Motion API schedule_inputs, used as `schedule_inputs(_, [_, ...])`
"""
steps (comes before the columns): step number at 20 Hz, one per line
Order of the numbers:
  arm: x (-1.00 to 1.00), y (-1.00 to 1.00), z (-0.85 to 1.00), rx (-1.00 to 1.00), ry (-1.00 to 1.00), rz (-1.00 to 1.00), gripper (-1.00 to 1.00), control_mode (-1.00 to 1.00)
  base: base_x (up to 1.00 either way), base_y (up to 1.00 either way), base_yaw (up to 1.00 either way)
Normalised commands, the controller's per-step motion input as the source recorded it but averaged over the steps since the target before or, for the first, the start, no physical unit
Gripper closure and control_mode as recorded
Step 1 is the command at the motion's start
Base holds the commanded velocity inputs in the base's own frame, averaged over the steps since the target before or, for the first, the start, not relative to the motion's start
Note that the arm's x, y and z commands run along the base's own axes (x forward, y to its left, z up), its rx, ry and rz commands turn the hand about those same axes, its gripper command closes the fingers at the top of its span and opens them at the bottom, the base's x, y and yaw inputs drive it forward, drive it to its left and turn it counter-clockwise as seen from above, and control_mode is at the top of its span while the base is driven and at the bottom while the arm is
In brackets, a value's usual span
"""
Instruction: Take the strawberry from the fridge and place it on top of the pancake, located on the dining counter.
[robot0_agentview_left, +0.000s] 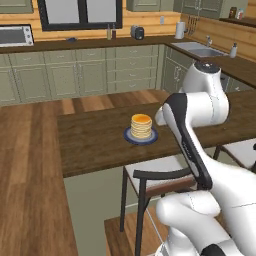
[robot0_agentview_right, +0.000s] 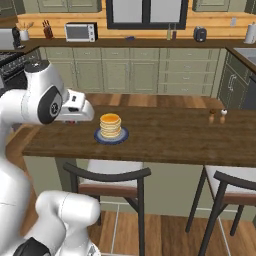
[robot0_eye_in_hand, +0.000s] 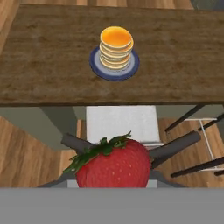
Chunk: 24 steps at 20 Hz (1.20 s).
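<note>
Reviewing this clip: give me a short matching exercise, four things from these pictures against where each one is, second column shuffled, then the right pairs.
Things:
1. strawberry
2. pancakes
3. blue plate
4. stool

Places:
A. directly under the stack
B. pushed in below the counter's near edge
C. between the gripper's fingers, short of the counter
D. stacked on the plate on the dark wooden counter

Pairs: 1-C, 2-D, 3-A, 4-B
</note>
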Motion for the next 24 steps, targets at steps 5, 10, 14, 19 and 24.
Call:
schedule_inputs(5, [1.00, 0.00, -0.10, 0.00, 0.00, 0.00, 1.00, -1.00, 0.00, 0.00, 0.00])
schedule_inputs(10, [0.97, -0.18, -0.03, 0.00, 0.07, 0.00, 1.00, -1.00, 0.00, 0.00, 0.00])
schedule_inputs(14, [1.00, 0.00, -0.52, 0.00, -0.07, 0.00, 1.00, -1.00, 0.00, 0.00, 0.00])
schedule_inputs(19, [1.00, 0.00, -0.57, 0.00, -0.07, 0.00, 1.00, -1.00, 0.00, 0.00, 0.00])
schedule_inputs(24, [0.99, 0.03, -0.19, 0.00, 0.00, 0.00, 1.00, -1.00, 0.00, 0.00, 0.00])
